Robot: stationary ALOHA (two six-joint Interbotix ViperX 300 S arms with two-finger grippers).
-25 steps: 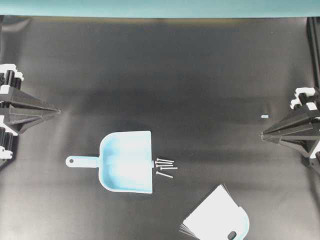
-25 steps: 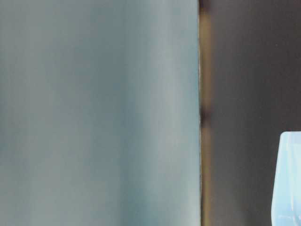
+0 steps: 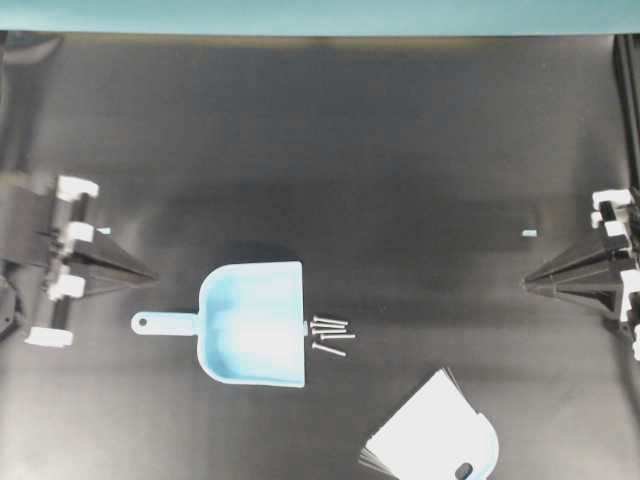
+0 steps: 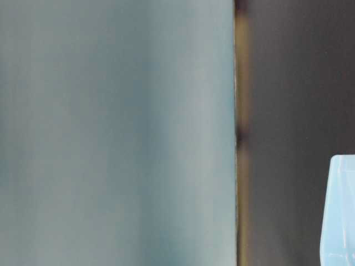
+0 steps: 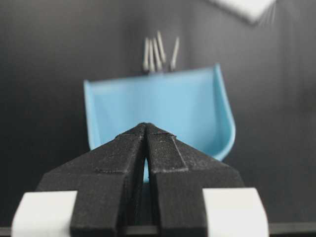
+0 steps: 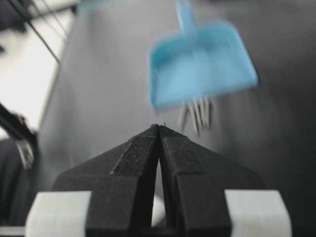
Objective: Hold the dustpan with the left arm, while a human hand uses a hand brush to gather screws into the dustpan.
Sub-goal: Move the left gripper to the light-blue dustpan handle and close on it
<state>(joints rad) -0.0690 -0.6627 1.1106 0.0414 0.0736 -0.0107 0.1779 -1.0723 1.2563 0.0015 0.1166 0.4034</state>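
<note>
The dustpan is lying flat on the black table, nothing inside it, its handle pointing left and its wide mouth facing right. The screws are lying in a small cluster just beside the mouth, outside it. The brush is resting near the bottom edge, to the right. The left gripper is hovering left of the dustpan, apart from the handle, its jaws pressed together on nothing. The right gripper is sitting at the far right, jaws likewise closed and empty.
</note>
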